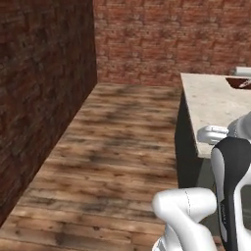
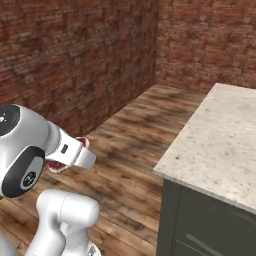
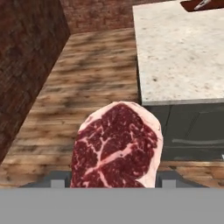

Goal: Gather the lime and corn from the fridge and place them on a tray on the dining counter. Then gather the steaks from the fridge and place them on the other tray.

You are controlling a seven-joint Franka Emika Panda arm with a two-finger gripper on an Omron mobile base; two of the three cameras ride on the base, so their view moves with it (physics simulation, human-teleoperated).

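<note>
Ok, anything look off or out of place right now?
Nothing stands out. The steak sits upright between the gripper jaws, held over the wood floor, not dropped. The dining counter lies ahead with a dark tray at its far edge, undisturbed.

Dining counter stands right of the wooden floor.
</note>
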